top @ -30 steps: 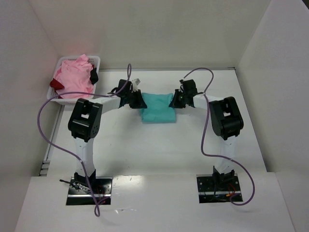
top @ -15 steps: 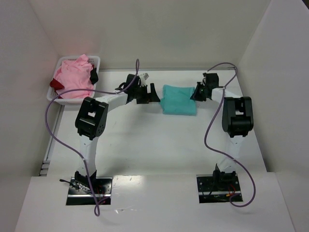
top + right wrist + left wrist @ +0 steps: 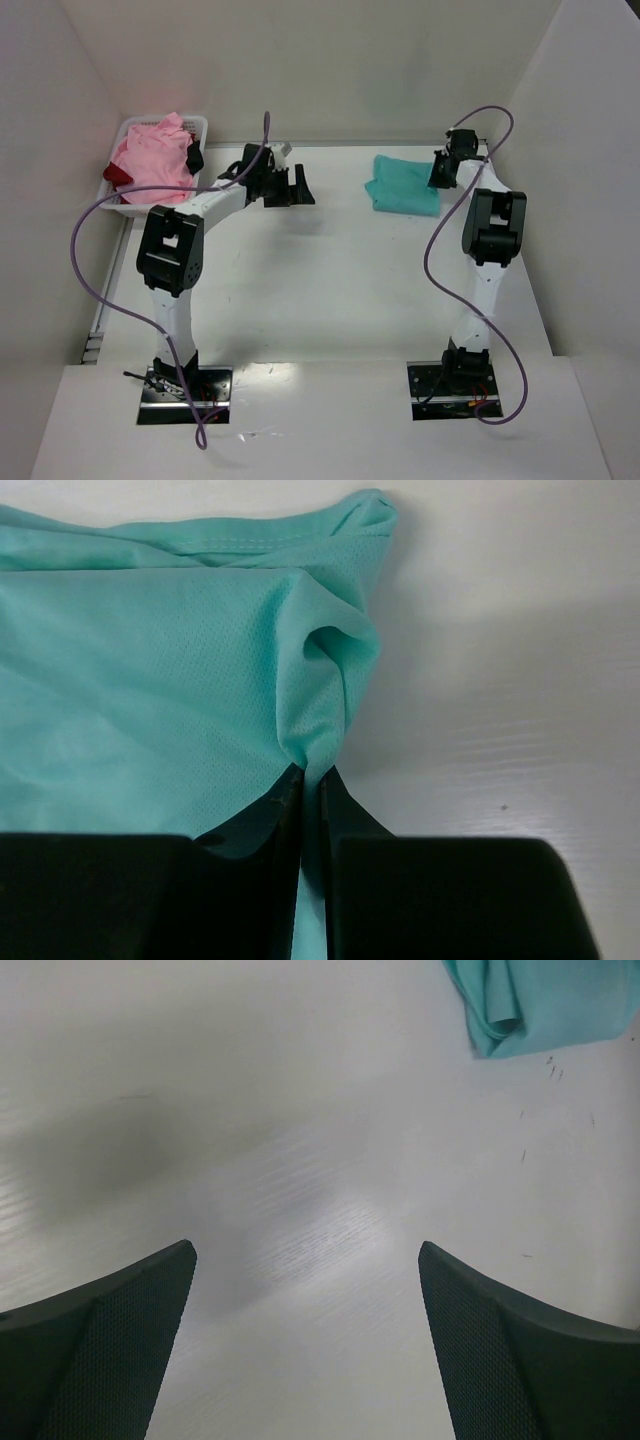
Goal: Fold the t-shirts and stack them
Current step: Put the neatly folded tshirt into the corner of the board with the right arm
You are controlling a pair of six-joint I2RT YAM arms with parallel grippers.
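One teal t-shirt (image 3: 403, 188), a fine-mesh knit folded into a rough rectangle, lies at the far right of the table (image 3: 330, 290). Its bunched edge is pinched between the narrow dark fingers of the right gripper (image 3: 310, 775). The left gripper (image 3: 307, 1260) hangs with its jaws spread wide over the matte, faintly grained white surface. A crumpled pink t-shirt (image 3: 150, 160) and a dark red t-shirt (image 3: 117, 174) fill the white lattice basket (image 3: 200, 125) in the far left corner, against plain white walls (image 3: 300, 60).
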